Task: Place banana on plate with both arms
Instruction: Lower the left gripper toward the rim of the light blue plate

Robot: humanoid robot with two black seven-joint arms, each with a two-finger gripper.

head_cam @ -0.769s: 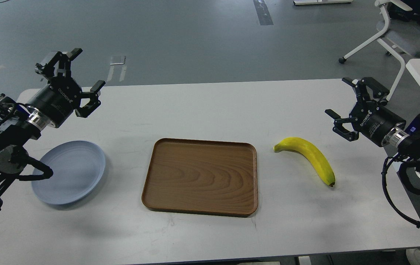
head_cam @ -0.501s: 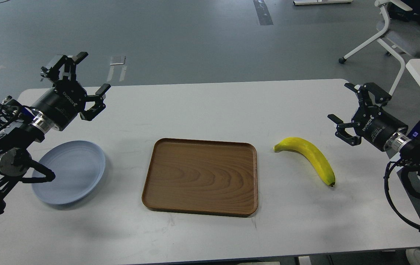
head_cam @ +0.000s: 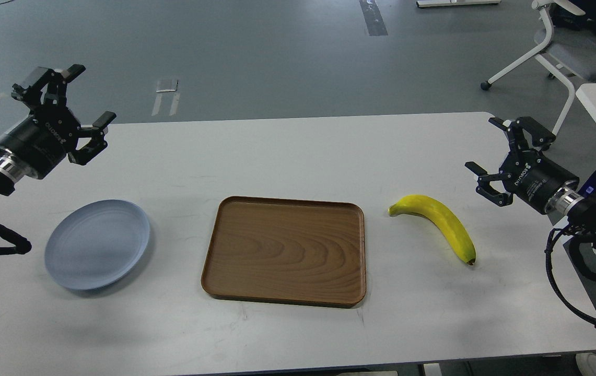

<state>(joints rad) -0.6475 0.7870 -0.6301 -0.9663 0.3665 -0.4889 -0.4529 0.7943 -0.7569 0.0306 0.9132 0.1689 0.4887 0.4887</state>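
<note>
Yellow banana [head_cam: 440,221], right of tray [head_cam: 284,249]: light, soft, bruisable, grasp mid-curve; plate [head_cam: 97,244] far left; left hand [head_cam: 73,107] and right hand [head_cam: 497,157] spread, empty.

Even, diffuse overhead light is filling the scene brightly, and the white table [head_cam: 298,151] is showing no harsh glare, only a soft sheen. Soft shadows are lying close under the plate [head_cam: 97,244], along the tray's [head_cam: 284,249] near edge and beside the banana [head_cam: 436,224], while a broad faint shadow is spreading over the table's near left part. Focus is holding sharp across the frame, with straight edges bowing slightly toward the borders and no motion blur showing.
</note>
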